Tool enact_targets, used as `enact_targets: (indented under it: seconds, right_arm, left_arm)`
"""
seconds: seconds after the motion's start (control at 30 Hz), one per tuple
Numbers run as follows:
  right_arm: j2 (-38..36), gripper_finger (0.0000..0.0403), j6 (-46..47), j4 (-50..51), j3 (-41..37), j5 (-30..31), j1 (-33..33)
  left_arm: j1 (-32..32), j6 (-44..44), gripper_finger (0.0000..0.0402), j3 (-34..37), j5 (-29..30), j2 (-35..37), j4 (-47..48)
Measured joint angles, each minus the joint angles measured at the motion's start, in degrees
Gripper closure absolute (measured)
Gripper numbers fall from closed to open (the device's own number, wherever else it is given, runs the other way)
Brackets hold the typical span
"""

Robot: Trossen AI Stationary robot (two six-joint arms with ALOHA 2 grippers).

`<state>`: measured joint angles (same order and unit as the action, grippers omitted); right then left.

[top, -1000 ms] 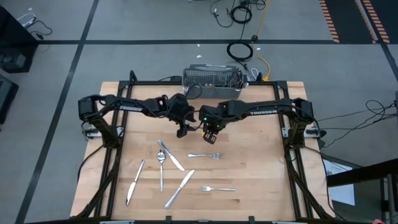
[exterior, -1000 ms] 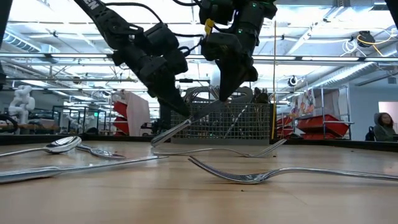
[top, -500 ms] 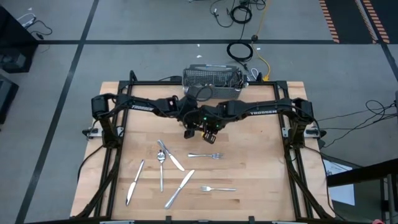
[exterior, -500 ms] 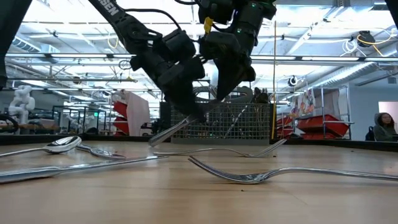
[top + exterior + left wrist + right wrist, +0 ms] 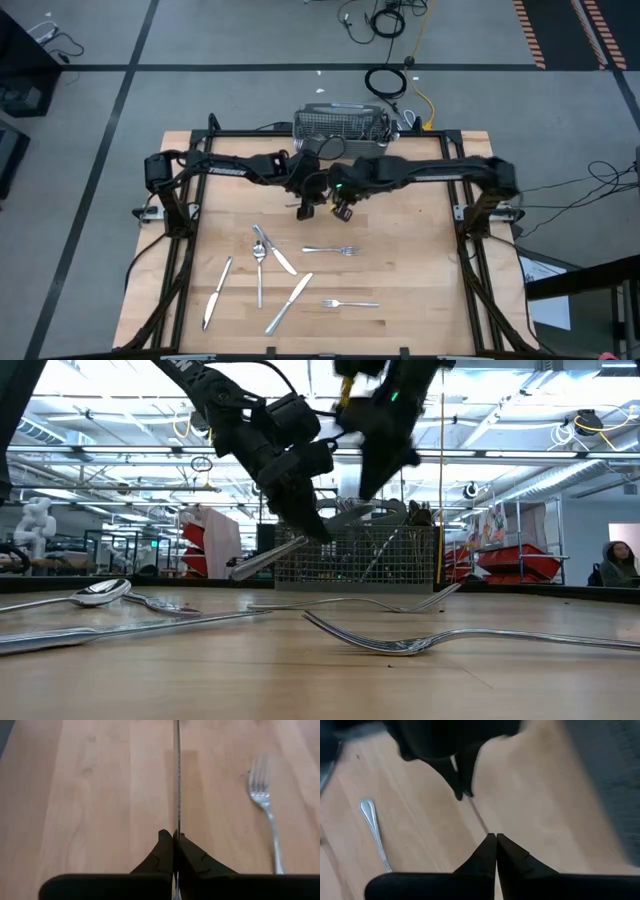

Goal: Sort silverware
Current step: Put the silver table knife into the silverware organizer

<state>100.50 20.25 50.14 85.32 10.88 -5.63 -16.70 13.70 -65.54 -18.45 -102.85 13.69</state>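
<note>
One table knife (image 5: 268, 556) of the silverware hangs above the table's middle, tilted, with only my left gripper shut on it. My left gripper (image 5: 175, 834) reaches in from the table's left. My right gripper (image 5: 495, 836) comes in from the right, close beside it (image 5: 343, 210). The rest of the silverware lies flat on the wood nearer the front edge: two forks (image 5: 331, 250) (image 5: 350, 302), a spoon (image 5: 259, 268) and three more knives (image 5: 217, 292) (image 5: 290, 302) (image 5: 276, 252). My left gripper pinches the knife's flat sides near its middle (image 5: 176, 822), slanting down from the table's left. The knife shows edge-on between the fingers and runs on past them, lifted clear, its rounded handle end (image 5: 245, 567) lowest. My right gripper has its empty, shut fingertips just off the knife's thin upper end (image 5: 488, 831), slanting down from above. That end runs back toward the left gripper's fingers (image 5: 460, 790).
A grey wire-mesh basket (image 5: 340, 125) stands at the table's far edge, just behind the two grippers. A fork (image 5: 265, 810) lies on the wood right under them. Bare wood shows to the right and far left of the scattered pieces.
My left gripper has moved toward the table's right, up to the right gripper, and has shut on the knife. My right gripper has risen a little, still shut. The knife's upper end has risen too, and the whole knife hangs slightly higher.
</note>
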Motion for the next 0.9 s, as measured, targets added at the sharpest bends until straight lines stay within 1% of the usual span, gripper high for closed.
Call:
enact_targets:
  seconds: [0.07, 0.17, 0.27, 0.4, 0.5, 0.57, 0.6, 0.7, 0.77, 0.9]
  right_arm:
    - [-3.97, 0.0403, -0.01, 0.90, 0.01, 3.03, -0.22]
    - [-10.29, 0.0403, 0.31, 3.61, 0.02, 8.25, -1.05]
    - [-17.52, 0.0403, 3.16, 5.84, 0.00, 15.10, -1.69]
    - [-26.03, 0.0403, 6.78, 6.76, 0.02, 23.68, -1.88]
    - [-30.45, 0.0403, 6.87, 7.33, 0.02, 27.72, -1.88]
    - [-32.84, 0.0403, 6.93, 7.93, 0.02, 29.83, -1.88]
    - [-33.68, 0.0403, 6.93, 8.19, 0.02, 30.89, -1.88]
    - [-35.21, 0.0403, 6.51, 8.87, 0.02, 32.50, -1.86]
    - [-35.37, 0.0403, 5.88, 9.02, 0.02, 32.75, -1.81]
    - [-35.12, 0.0403, 3.23, 9.03, 0.02, 32.70, -1.81]
  left_arm:
    - [-0.12, -0.12, 0.0395, -1.42, 1.08, -0.17, 1.44]
    - [-0.19, -0.22, 0.0396, -4.03, 4.55, -0.03, 0.71]
    - [-0.71, -2.11, 0.0396, -6.93, 9.79, -0.15, 0.77]
    - [-2.00, -6.55, 0.0396, -12.34, 13.51, -0.14, -4.75]
    - [-2.35, -7.44, 0.0396, -16.59, 16.70, -0.11, -9.61]
    - [-2.59, -7.51, 0.0396, -18.78, 19.54, -0.11, -16.32]
    - [-2.83, -8.08, 0.0396, -19.48, 21.44, -0.09, -21.65]
    - [-4.49, -11.77, 0.0396, -19.40, 24.54, -0.27, -38.62]
    - [-5.40, -13.41, 0.0396, -19.41, 27.27, -2.17, -49.02]
    - [-5.86, -12.44, 0.0396, -19.22, 33.56, -8.66, -65.29]
